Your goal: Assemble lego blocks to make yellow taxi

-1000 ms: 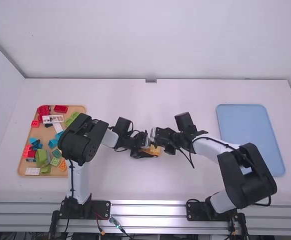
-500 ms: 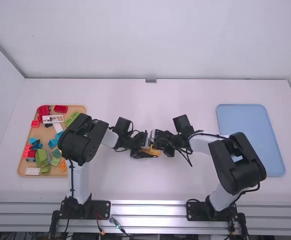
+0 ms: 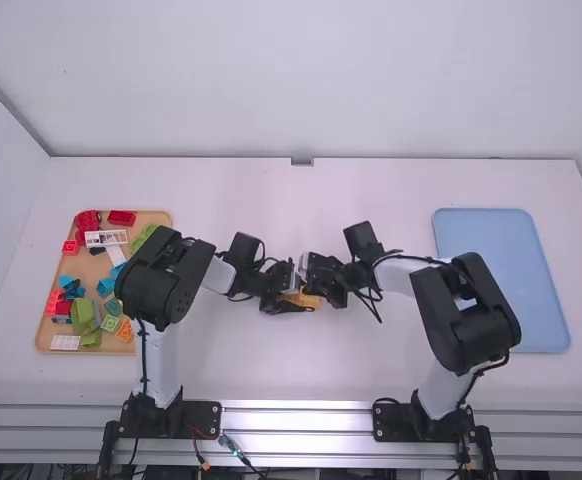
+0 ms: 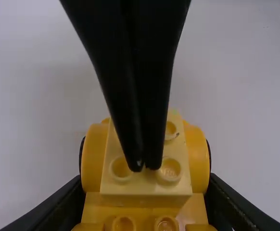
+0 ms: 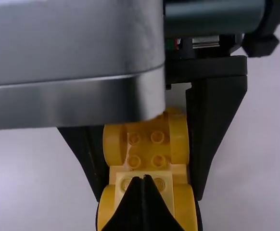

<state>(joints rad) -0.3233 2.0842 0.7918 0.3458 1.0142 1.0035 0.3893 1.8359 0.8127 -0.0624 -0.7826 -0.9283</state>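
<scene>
Near the middle of the table my left gripper (image 3: 289,301) is shut on a yellow vehicle body (image 3: 312,300). My right gripper (image 3: 323,282) meets it from the other side. In the left wrist view, the fingers of my left gripper (image 4: 146,207) flank the yellow body (image 4: 197,156), and a pale yellow block (image 4: 145,186) lies on its top. The right gripper's closed tips reach down to that block's studs. In the right wrist view, my right gripper (image 5: 145,192) is shut, its tips over the pale block (image 5: 166,179) with nothing visible between them.
At the left stands an orange-brown tray (image 3: 153,216) of loose red, green, blue, white and orange blocks. A blue tray (image 3: 501,270) lies at the right. Both forearms extend over the table's middle.
My right arm's elbow has swung left and toward the middle, and its wrist has shifted slightly, with its gripper still at the yellow body. The left arm has kept still.
</scene>
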